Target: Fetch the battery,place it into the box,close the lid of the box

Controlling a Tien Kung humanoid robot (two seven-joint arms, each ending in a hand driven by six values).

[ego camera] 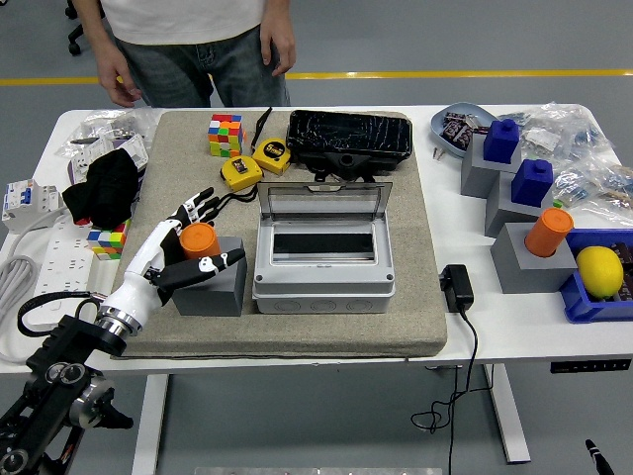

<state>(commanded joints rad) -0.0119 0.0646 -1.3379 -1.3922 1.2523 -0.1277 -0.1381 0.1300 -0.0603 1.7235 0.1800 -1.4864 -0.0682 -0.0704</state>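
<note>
The battery (pixel 199 239), an orange cylinder, stands upright in a grey holder block (pixel 211 285) left of the open grey box (pixel 323 267). The left robot hand (pixel 181 249) cups it, fingers spread, thumb across the block. A person (pixel 193 45) stands beyond the desk (pixel 514 327).

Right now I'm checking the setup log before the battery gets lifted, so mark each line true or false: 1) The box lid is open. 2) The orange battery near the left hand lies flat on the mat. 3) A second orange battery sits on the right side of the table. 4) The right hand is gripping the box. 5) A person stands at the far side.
1) True: the box has its clear lid raised.
2) False: the orange battery stands upright in a grey holder, with the left hand around it.
3) True: another orange battery stands there.
4) False: no right hand is in view.
5) True: the person stands there.
</note>
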